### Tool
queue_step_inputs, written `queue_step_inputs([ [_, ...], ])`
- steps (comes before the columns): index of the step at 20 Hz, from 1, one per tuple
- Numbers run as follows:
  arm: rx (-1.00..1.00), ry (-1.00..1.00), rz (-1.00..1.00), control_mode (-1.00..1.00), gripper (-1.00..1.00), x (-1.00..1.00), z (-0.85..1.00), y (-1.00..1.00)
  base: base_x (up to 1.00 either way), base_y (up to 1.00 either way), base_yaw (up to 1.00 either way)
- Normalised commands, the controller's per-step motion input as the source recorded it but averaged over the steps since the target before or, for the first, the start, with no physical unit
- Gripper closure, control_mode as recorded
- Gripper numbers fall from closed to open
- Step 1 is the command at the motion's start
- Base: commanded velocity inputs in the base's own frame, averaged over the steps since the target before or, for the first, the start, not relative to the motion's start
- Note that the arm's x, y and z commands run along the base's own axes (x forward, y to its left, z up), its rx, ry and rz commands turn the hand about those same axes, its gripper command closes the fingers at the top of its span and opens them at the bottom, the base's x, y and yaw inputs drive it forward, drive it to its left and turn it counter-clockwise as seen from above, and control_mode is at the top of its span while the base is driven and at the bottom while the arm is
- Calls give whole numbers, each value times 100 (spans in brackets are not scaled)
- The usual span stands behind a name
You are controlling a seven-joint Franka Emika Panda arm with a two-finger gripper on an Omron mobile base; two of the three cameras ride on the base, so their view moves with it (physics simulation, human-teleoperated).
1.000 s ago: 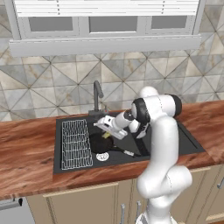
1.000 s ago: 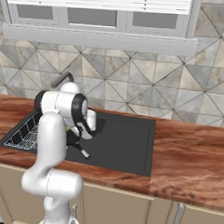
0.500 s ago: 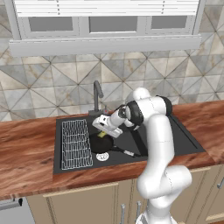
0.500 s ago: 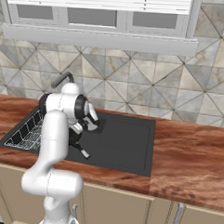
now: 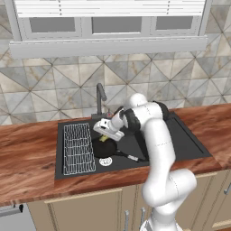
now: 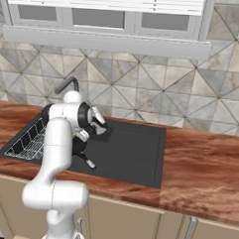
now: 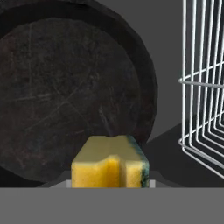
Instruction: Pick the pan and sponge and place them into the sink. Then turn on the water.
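With the pan (image 5: 104,147) already lying in the sink (image 5: 180,135), the hand (image 5: 106,133) is gripping the sponge (image 7: 110,162) just above it, leaving release and water.

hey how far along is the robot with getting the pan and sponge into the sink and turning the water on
Done: the pan already lies in the sink, beside the white wire rack. In hand: the gripper holds the sponge above the pan, not yet released. Left: let the sponge go into the basin, then turn on the faucet; no stream shows at its spout.
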Motion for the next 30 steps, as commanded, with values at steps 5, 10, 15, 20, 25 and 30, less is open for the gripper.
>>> queue_step_inputs([
  [5,0,1,5,-100,100,6,-29,-3,0,0,0],
  [10,1,3,5,-100,100,2,-31,0,0,0,0],
  [15,0,1,4,-100,100,8,-24,-1,0,0,0],
  [20,0,0,5,-100,100,18,-21,-2,0,0,0],
  [25,0,0,5,-100,-100,16,-19,-1,0,0,0],
  [30,0,-1,5,-100,-100,6,0,-6,0,0,0],
])
